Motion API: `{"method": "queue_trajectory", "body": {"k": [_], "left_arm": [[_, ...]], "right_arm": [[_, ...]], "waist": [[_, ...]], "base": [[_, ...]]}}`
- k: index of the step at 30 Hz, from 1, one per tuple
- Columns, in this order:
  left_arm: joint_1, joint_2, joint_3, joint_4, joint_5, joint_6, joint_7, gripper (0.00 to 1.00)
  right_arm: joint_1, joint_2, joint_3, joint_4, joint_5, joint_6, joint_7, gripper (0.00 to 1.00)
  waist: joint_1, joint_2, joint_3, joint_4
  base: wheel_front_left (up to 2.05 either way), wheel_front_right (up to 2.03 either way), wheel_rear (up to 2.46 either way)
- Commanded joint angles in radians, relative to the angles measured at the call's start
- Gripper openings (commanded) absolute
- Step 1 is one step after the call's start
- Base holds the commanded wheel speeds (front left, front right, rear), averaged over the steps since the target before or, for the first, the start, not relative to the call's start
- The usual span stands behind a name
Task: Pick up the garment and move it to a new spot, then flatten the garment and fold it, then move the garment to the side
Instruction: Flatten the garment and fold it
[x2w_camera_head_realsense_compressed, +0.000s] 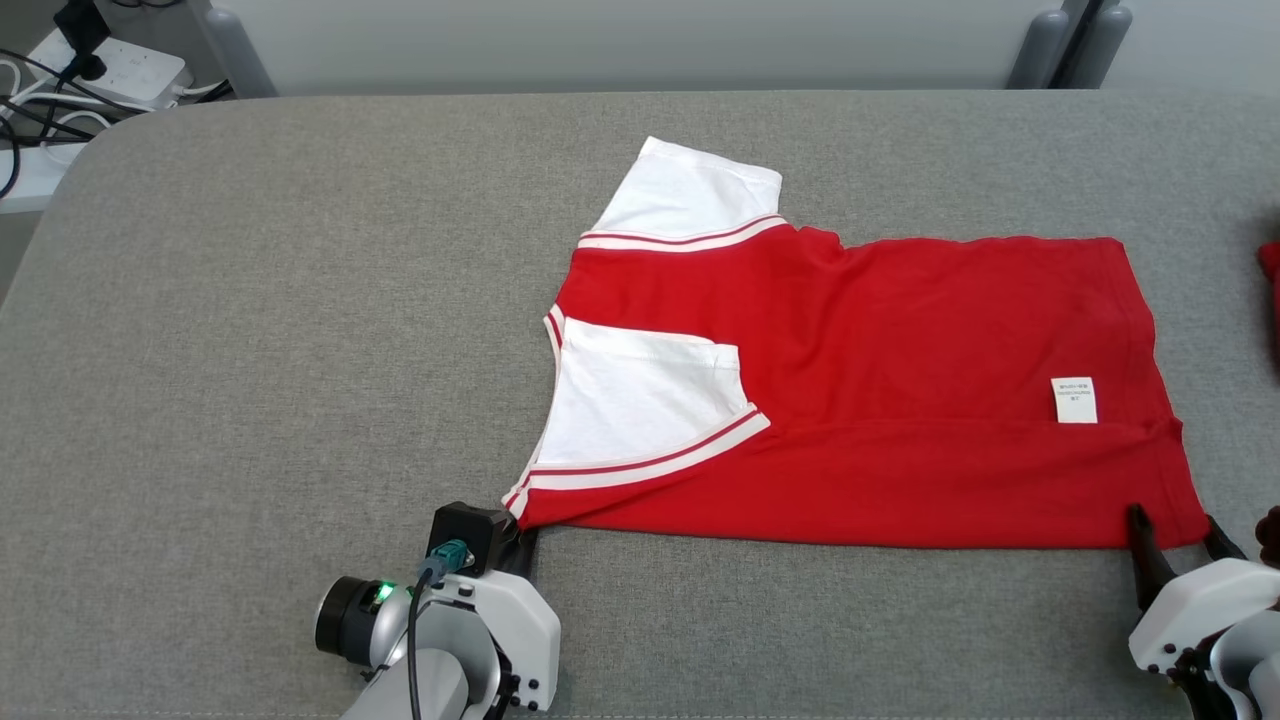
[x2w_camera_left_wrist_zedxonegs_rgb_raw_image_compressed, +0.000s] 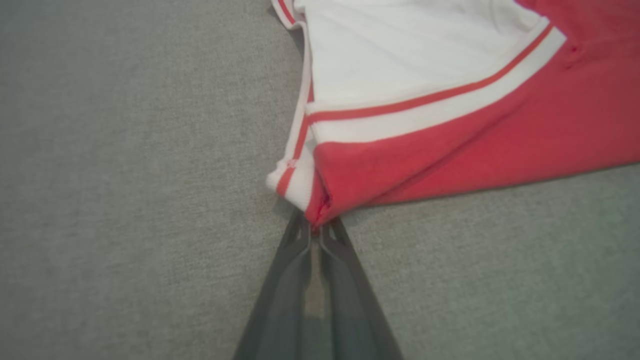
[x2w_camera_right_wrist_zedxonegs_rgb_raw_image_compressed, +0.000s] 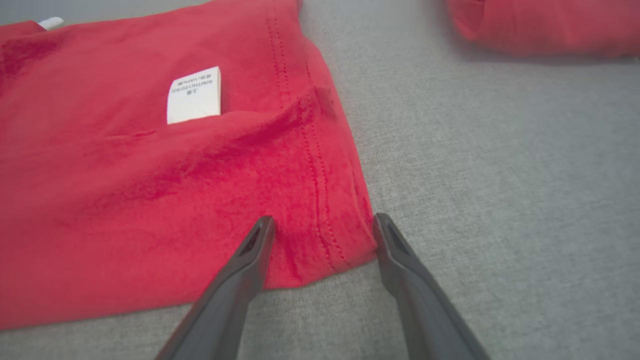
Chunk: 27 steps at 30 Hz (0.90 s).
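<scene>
- Garment (x2w_camera_head_realsense_compressed: 900, 400) is laid flat on the tabletop (x2w_camera_head_realsense_compressed: 250, 350), white label (x2w_camera_head_realsense_compressed: 1074, 400) showing.
- Its shoulder corner, far from the label, is pinched by the left end effector (x2w_camera_left_wrist_zedxonegs_rgb_raw_image_compressed: 316, 231), probably for a fold.
- The hem corner near the label is straddled by the spread right end effector (x2w_camera_right_wrist_zedxonegs_rgb_raw_image_compressed: 324, 220); nothing is gripped.

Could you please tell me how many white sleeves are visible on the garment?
2. The far sleeve sticks out beyond the garment; the near sleeve lies folded onto it.

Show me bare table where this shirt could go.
Widest free patch: the table left of the garment. A band lies free beyond the garment's far edge. Crowded: the near edge, at the left gripper and right gripper, and the right end by another red cloth.
</scene>
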Motion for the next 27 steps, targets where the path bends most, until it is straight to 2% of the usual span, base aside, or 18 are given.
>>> {"method": "queue_trajectory", "body": {"k": [1, 2, 3, 15, 22, 27], "left_arm": [[-0.042, 0.027, 0.024, -0.009, 0.009, -0.005, -0.009, 0.0], [-0.043, 0.027, 0.023, -0.008, 0.008, -0.005, -0.01, 0.0], [-0.044, 0.027, 0.022, -0.008, 0.008, -0.006, -0.01, 0.0], [0.019, 0.038, 0.016, -0.058, -0.014, 0.006, -0.001, 0.0], [0.096, 0.067, -0.003, -0.175, -0.023, 0.041, 0.07, 0.0], [0.141, 0.11, -0.014, -0.292, -0.017, 0.072, 0.125, 0.0]], "right_arm": [[-0.026, -0.02, 0.034, 0.01, 0.021, 0.0, 0.0, 0.5], [-0.031, -0.02, 0.043, 0.019, 0.026, 0.0, 0.0, 0.31], [-0.035, -0.021, 0.054, 0.025, 0.03, 0.0, 0.001, 0.01], [0.007, -0.061, 0.098, 0.084, 0.035, 0.0, -0.018, 0.0], [0.054, -0.077, 0.113, 0.053, 0.054, 0.0, -0.022, 0.0], [0.063, -0.085, 0.121, 0.039, 0.068, 0.0, -0.02, 0.0]], "waist": [[0.0, 0.0, 0.001, 0.005], [0.0, 0.0, 0.001, 0.007], [0.0, 0.0, 0.0, 0.009], [0.0, 0.0, -0.035, 0.016], [0.0, 0.0, -0.039, 0.004], [0.0, 0.0, -0.034, 0.002]], "base": [[0.0, 0.0, 0.0], [0.0, 0.0, 0.0], [0.0, 0.0, 0.0], [0.0, 0.0, 0.0], [0.0, 0.0, 0.0], [0.0, 0.0, 0.0]]}}
